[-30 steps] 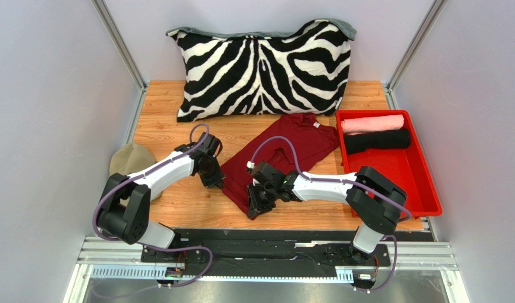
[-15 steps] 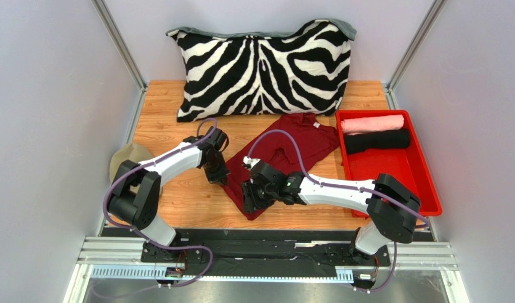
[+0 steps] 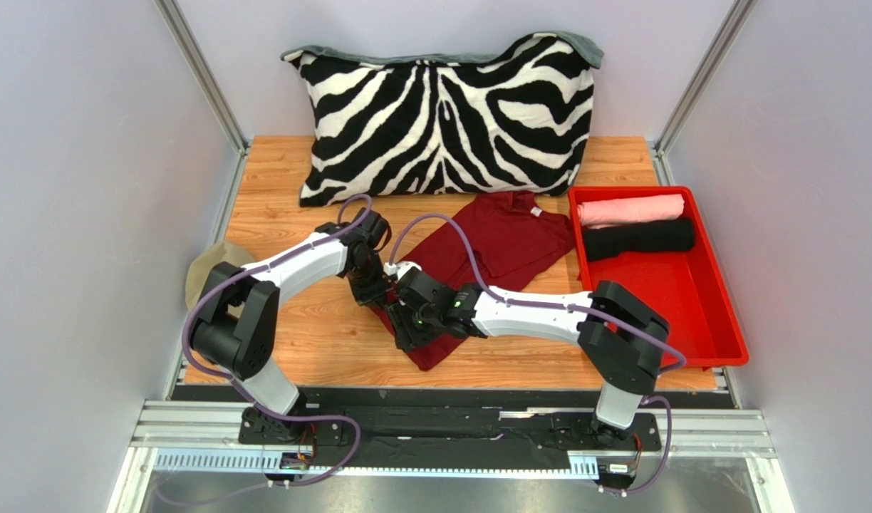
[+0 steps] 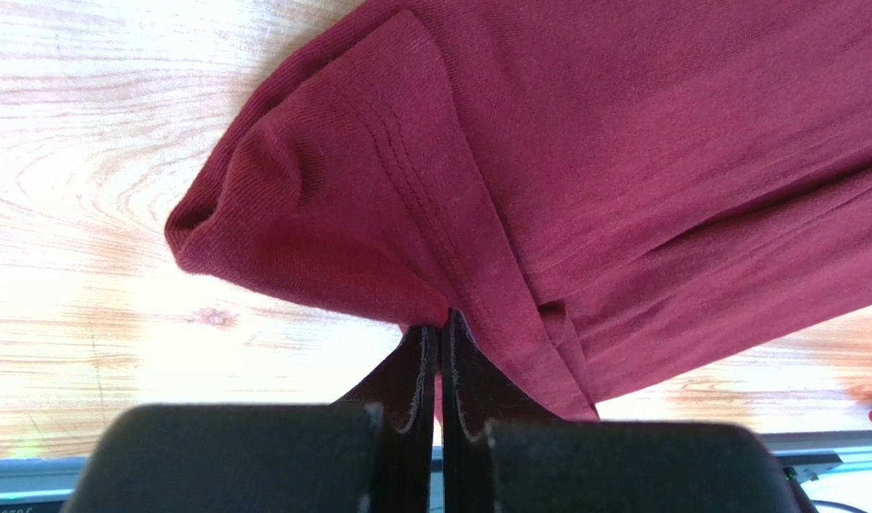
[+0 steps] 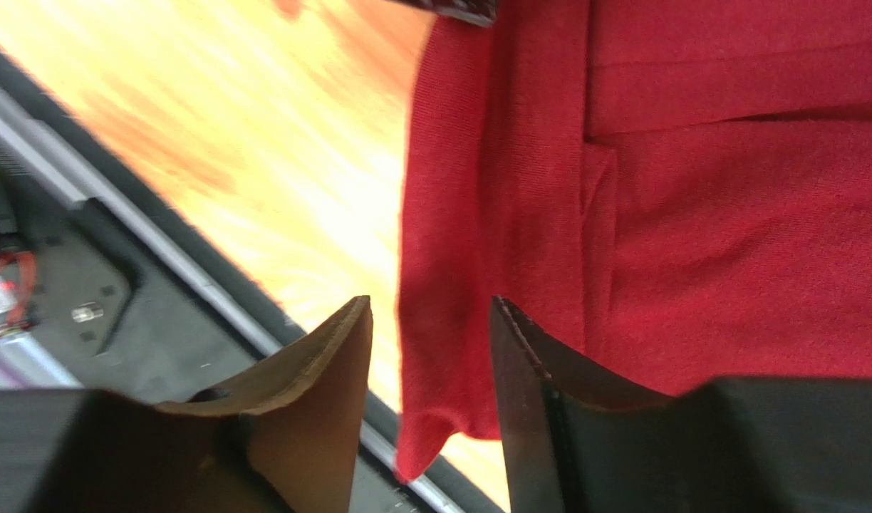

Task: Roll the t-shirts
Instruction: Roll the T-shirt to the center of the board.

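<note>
1. A large zebra-striped pillow [image 3: 446, 112] stands propped against the pale back wall [image 3: 451, 21], with a grey edge showing along its top.
2. A light wood-grain table [image 3: 290, 219] lies under the pillow and stretches from it towards the near side.
3. A red plastic tray [image 3: 681, 294] sits on the table in front of the pillow's right end, just beside the right wall.
4. A khaki cap [image 3: 210, 267] lies at the table's left edge, well in front of the pillow's left end.
5. A metal rail [image 3: 194, 428] runs along the near edge of the table, the side farthest from the pillow.
</note>
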### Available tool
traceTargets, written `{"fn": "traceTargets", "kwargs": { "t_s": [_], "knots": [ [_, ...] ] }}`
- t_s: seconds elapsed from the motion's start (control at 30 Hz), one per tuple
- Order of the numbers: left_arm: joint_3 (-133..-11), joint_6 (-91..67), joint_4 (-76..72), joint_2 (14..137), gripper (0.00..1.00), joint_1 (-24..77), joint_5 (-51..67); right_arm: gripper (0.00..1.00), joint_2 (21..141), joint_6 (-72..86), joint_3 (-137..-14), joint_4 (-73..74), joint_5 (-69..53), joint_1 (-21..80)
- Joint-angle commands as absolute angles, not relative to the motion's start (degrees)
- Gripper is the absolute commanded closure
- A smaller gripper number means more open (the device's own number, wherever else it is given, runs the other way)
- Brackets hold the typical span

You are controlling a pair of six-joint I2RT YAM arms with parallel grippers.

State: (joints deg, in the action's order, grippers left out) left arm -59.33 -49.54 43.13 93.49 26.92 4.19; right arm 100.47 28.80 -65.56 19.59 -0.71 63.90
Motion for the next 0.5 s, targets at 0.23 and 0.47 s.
{"fn": "traceTargets", "kwargs": {
  "t_s": [0.23, 0.47],
  "knots": [
    [-61.87, -48.25, 43.24, 94.57, 1.00, 27.07, 3.95, 0.75, 101.69, 30.05, -66.01, 18.37, 3.43, 63.72],
    [-63.10, -46.76, 42.89, 94.75, 0.98, 27.07, 3.96, 0.83, 101.34, 32.34, -63.02, 15.82, 0.88, 60.82]
  ]
}}
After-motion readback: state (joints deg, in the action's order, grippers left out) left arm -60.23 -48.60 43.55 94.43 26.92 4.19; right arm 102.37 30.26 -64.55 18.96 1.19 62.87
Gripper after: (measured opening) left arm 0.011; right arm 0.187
